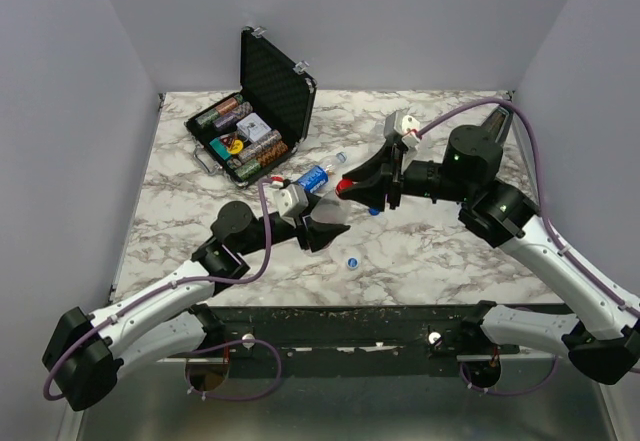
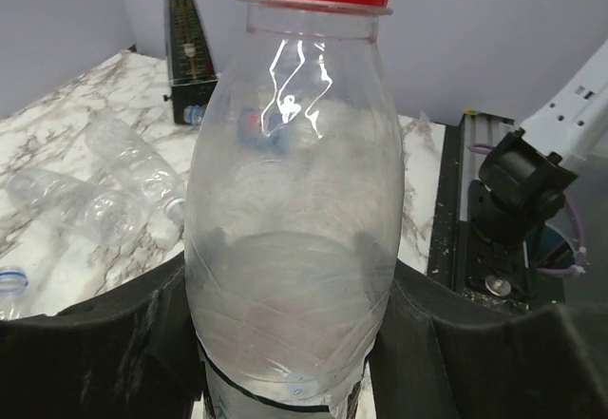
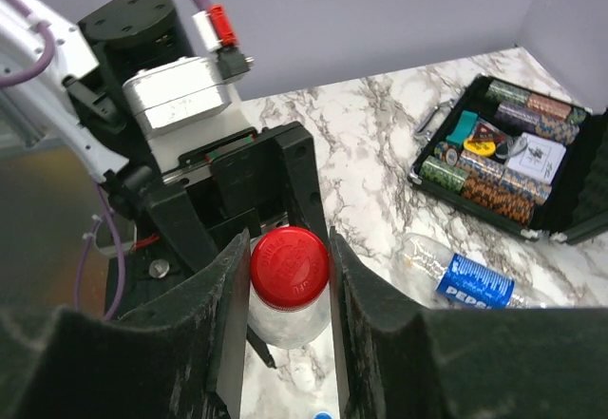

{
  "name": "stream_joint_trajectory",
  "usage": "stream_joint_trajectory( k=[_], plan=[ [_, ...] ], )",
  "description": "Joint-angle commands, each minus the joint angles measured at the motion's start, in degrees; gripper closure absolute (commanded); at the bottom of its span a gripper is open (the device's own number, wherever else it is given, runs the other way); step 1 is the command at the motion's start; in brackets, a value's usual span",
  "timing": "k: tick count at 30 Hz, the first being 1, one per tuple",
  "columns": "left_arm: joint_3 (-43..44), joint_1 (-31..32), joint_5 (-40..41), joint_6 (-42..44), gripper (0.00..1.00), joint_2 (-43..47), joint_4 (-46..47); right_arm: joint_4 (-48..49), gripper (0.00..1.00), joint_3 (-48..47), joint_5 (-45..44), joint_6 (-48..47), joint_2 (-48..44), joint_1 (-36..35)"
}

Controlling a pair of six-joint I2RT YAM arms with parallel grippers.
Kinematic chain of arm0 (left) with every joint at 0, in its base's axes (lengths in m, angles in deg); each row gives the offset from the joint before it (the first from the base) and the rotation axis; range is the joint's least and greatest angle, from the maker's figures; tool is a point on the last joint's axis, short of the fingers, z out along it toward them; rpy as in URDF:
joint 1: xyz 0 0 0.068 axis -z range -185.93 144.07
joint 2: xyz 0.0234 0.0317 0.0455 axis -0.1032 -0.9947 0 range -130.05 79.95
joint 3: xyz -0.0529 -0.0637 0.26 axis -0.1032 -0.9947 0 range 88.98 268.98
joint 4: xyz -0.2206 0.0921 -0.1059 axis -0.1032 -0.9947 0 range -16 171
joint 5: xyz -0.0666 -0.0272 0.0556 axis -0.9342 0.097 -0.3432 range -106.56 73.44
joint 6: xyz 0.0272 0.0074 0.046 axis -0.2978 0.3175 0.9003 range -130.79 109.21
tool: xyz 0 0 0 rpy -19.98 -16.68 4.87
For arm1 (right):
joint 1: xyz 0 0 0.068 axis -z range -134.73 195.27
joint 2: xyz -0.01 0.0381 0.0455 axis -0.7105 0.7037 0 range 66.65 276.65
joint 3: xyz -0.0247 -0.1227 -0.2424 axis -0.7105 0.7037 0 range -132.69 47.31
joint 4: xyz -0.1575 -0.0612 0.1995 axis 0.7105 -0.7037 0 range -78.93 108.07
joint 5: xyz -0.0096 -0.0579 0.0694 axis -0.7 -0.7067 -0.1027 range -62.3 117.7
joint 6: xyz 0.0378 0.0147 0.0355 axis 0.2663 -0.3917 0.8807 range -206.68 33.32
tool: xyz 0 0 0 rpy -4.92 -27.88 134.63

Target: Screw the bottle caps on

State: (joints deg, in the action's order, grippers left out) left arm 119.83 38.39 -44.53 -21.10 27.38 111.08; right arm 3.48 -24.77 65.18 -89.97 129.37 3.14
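The left gripper is clamped on the body of a clear bottle, which sits between its two fingers. A red cap sits on the bottle's neck, and the right gripper pinches it from both sides. The open black case at the far left of the table holds rows of poker chips and a white box. A Pepsi bottle lies on its side near the case. Blue caps lie loose on the table.
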Motion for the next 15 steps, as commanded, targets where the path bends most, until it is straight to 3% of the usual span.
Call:
stream_joint_trajectory(
  k=[1,8,15],
  plan=[
    [1.0,1.0,15.8,2.1,0.38,2.5,1.1,-1.2,0.69,2.9,-11.2,7.9,-0.1,-1.6],
    [4.1,8.4,38.6,13.2,0.38,1.5,-0.6,-3.1,0.69,4.0,-33.2,17.6,0.3,-5.8],
    [3.5,15.9,57.6,21.9,0.39,-3.7,9.9,-4.9,0.67,5.6,-54.1,28.0,1.5,-11.4]
  ],
)
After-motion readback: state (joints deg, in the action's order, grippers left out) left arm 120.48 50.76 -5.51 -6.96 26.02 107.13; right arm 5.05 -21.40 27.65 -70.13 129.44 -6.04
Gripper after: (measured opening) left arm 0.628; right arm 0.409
